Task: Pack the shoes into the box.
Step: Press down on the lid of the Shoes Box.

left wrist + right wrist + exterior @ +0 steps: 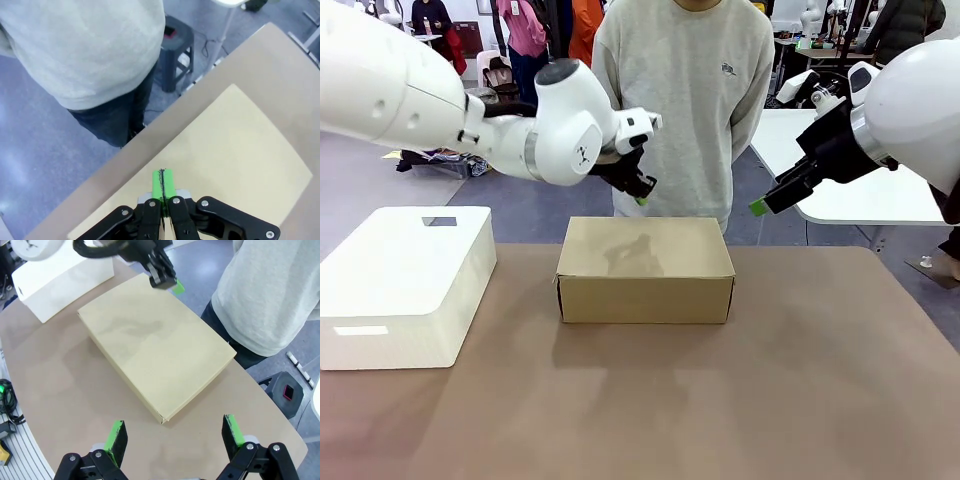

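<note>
We see the box (pixel 645 268) lying shut in the middle of the bench (pixel 800 400), near the person's side. Our left gripper (pixel 640 190) hovers above its far edge, fingers pressed together on nothing. Our right gripper (pixel 175 435) hangs off to the side, fingers spread wide.
</note>
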Motion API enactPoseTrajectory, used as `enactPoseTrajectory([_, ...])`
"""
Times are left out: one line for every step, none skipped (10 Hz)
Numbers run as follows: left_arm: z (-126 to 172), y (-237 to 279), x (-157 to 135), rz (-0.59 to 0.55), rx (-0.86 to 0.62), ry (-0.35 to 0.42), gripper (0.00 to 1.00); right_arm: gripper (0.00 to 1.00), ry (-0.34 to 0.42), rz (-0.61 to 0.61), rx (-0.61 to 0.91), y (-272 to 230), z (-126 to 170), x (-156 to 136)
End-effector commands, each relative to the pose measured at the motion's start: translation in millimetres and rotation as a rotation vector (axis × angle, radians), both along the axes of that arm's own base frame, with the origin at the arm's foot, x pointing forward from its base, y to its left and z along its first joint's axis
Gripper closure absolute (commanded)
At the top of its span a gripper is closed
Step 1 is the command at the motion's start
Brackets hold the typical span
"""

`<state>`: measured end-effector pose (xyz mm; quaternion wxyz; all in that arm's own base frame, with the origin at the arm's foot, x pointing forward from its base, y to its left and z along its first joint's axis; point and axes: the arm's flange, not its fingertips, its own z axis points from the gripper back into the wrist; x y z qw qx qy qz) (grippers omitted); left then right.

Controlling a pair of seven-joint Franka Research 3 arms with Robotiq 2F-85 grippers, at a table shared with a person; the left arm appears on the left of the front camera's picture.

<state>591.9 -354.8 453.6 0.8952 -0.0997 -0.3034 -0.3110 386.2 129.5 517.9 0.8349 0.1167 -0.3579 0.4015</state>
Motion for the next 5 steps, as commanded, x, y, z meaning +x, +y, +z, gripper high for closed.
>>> enactPoseTrajectory([15.8, 14.2, -29.0, 0.031, 0.016, -0.041, 1.00, 0.00, 0.004, -0.014, 0.007, 0.6, -0.8, -1.8])
enactPoseTrajectory([18.9, 19.5, -29.1, 0.010, 0.016, -0.006, 1.00, 0.00, 0.004, -0.014, 0.007, 0.6, -0.8, -1.8])
enactPoseTrajectory([19.5, 3.5, -10.9, 0.001, -0.001, -0.026, 1.00, 0.00, 0.004, -0.014, 0.007, 0.6, -0.8, -1.8])
enactPoseTrajectory([19.5, 3.5, -10.9, 0.001, -0.001, -0.026, 1.00, 0.00, 0.004, -0.014, 0.007, 0.6, -0.8, -1.8])
enactPoseTrajectory([19.5, 3.5, -10.9, 0.001, -0.001, -0.026, 1.00, 0.00, 0.004, -0.014, 0.007, 0.6, -0.8, -1.8])
